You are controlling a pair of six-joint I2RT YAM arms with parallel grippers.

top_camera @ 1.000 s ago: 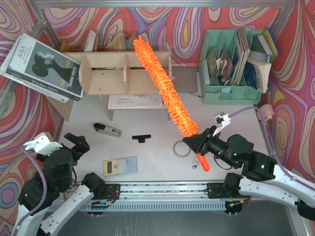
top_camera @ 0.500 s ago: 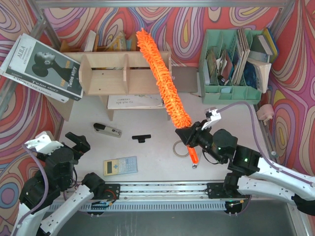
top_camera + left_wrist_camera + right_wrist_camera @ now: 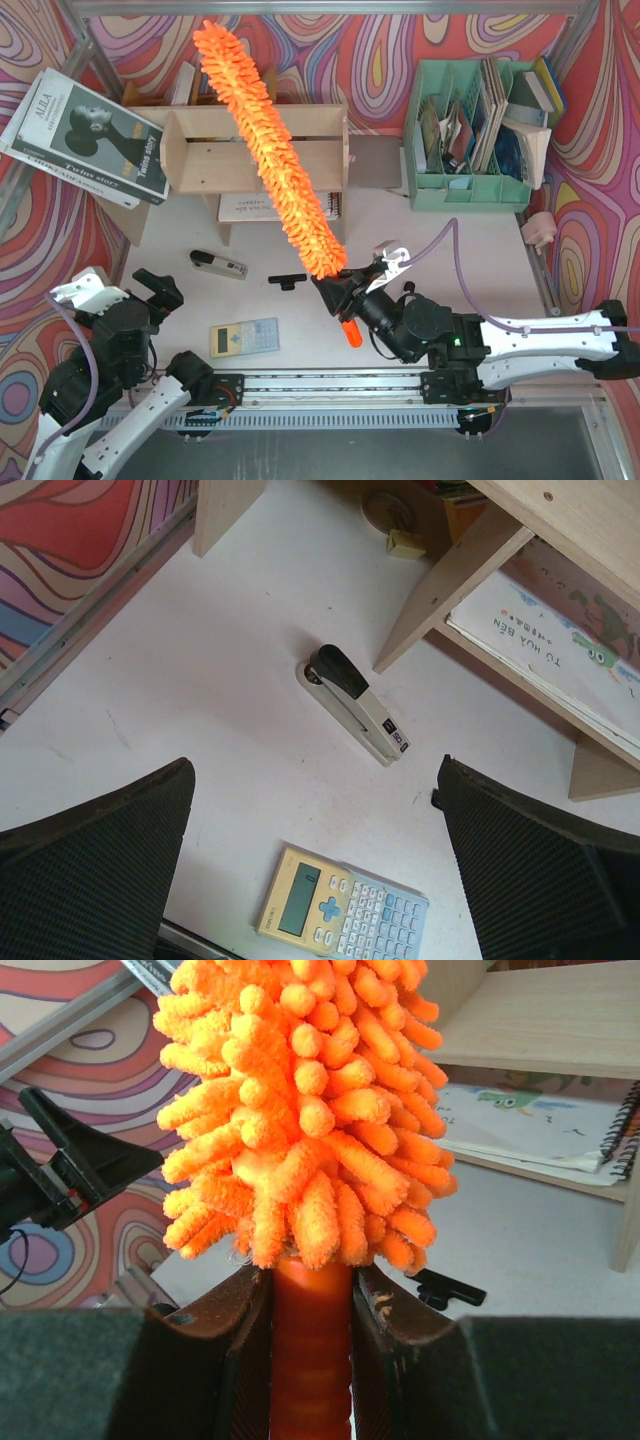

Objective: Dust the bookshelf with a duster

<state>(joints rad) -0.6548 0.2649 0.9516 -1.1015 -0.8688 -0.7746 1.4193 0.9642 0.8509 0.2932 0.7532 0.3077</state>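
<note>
The right gripper [image 3: 343, 298] clenched the duster [image 3: 268, 160] by its handle [image 3: 349, 333], just below the fluff, so its long head slanted over the bookshelf [image 3: 200, 155], likely for reach.

Lab robot cell: aluminium frame [image 3: 320, 7], swirl-print backdrop [image 3: 380, 50], white table [image 3: 480, 250], office items: stapler [image 3: 218, 264], calculator [image 3: 244, 337].

Reads "Twins story" on grey-and-white photo-cover book [image 3: 85, 135]. Reads "TU HUA BEN" on white paper booklet [image 3: 560, 675].
</note>
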